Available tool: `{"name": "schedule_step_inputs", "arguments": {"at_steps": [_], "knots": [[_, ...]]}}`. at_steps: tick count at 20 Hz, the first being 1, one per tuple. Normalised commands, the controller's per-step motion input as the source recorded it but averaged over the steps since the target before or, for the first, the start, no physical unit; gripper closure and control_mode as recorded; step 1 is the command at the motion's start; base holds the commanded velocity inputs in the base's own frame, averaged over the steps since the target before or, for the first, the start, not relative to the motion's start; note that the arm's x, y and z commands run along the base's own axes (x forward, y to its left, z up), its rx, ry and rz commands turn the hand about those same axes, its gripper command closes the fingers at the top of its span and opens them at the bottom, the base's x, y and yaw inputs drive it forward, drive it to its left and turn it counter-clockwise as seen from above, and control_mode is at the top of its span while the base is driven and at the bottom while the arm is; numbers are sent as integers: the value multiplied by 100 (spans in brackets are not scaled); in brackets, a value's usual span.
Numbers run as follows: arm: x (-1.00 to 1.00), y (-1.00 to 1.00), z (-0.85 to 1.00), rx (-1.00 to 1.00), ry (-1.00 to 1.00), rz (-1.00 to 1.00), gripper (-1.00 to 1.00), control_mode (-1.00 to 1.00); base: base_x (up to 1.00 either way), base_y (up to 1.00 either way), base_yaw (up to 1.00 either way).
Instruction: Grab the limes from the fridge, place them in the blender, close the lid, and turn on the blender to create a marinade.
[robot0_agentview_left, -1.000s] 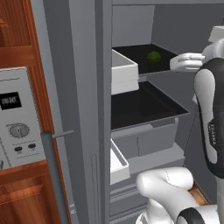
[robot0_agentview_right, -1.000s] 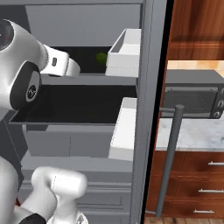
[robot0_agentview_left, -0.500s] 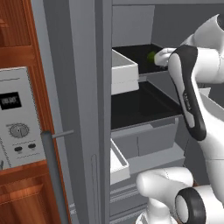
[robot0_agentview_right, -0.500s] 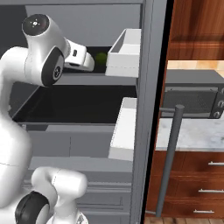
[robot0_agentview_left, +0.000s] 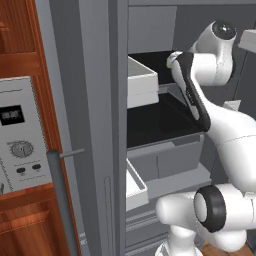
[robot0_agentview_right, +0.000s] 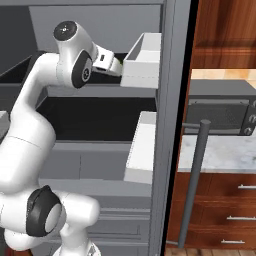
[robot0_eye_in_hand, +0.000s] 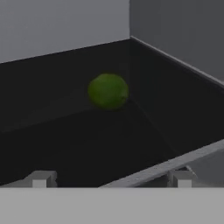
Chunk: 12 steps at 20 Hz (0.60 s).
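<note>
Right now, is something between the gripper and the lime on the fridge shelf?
Nothing visible is. In the hand view the lime lies alone in the back corner of the black shelf, ahead of the open gripper, with only bare shelf between them.

From my left base camera the arm's own hand covers most of the lime on the fridge's upper black shelf, so I can see only a sliver of green there. On the right base camera a white door bin hides the gripper's tip. In the hand view the lime is blurred, and its underside melts into the dark shelf corner.
</note>
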Motion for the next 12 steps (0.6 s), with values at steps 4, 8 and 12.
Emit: {"name": "schedule_step_inputs", "arguments": {"at_steps": [4,8,12], "knots": [[66,-4,-12,0,11,-1,-100,-100,0,0,0],[77,-2,-19,0,5,-1,-100,-100,0,0,0],[71,-1,-31,0,4,0,-100,-100,0,0,0]]}}
